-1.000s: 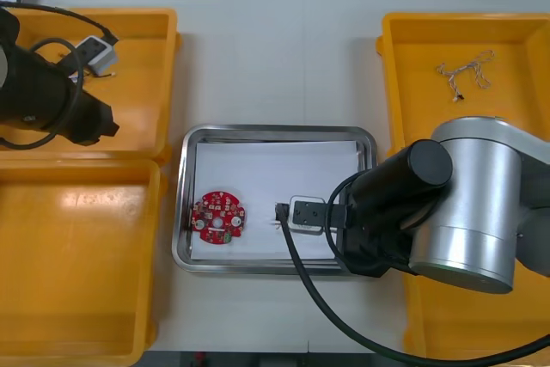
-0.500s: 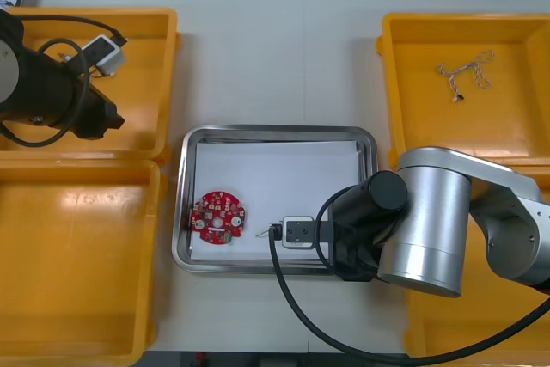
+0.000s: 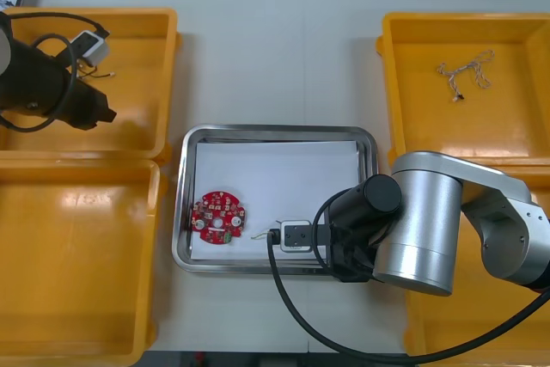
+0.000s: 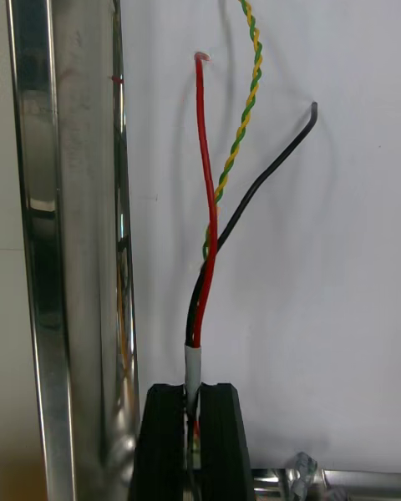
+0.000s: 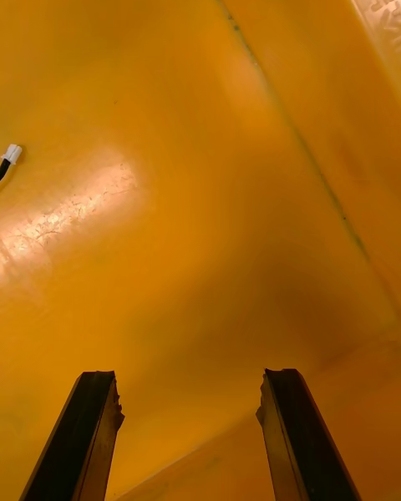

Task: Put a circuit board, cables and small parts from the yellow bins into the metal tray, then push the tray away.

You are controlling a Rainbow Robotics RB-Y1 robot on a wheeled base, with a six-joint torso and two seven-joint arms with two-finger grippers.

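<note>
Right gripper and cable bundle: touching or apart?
Touching. Right wrist view: the right gripper is shut on the cable bundle, at its sleeved end.

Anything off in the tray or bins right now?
Nothing stands out. The round red circuit board lies flat in the metal tray; the right tool is shut on a red, black and yellow-green cable bundle over its white inside; left tool open over a yellow bin.

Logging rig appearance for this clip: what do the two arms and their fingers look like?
The right arm has a fat silver cylindrical link, then a black wrist with a thick black cable looping off. The left arm is black, wrapped by a thinner black cable. Both arms' fingers are flat black bars.
</note>
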